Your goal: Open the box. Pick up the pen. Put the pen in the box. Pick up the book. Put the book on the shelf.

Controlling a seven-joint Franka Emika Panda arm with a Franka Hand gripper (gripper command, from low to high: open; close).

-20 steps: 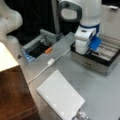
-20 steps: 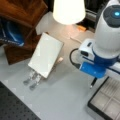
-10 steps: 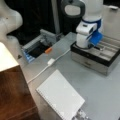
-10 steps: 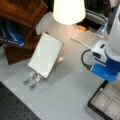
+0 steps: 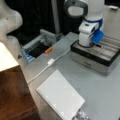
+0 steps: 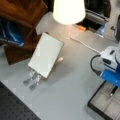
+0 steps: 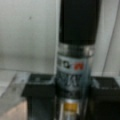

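Observation:
The box [image 5: 87, 61] stands open at a front view's right, its grey compartmented lining showing in both front views [image 6: 105, 105]. My gripper [image 5: 94, 45] hangs low over the lining, shut on the pen [image 7: 75, 50]. In the wrist view the pen stands upright between the black fingers [image 7: 40, 93] and fills the frame. Its dark tip pokes out below the hand [image 6: 113, 91] over a compartment. The white spiral book [image 5: 61, 96] lies flat on the table, well away from the gripper [image 6: 46, 55]. The brown shelf [image 5: 15, 95] with its cream top sits at the left edge [image 6: 22, 15].
A white cable [image 5: 50, 62] runs across the table between book and box. An orange item [image 5: 48, 50] lies by a dark tray [image 5: 37, 48]. A lit lamp [image 6: 68, 11] stands at the back. Metal brackets [image 6: 32, 78] lie by the book's end.
The arm has carried the pen sideways over the box's lining, at about the same height. Book, cable and shelf have not moved.

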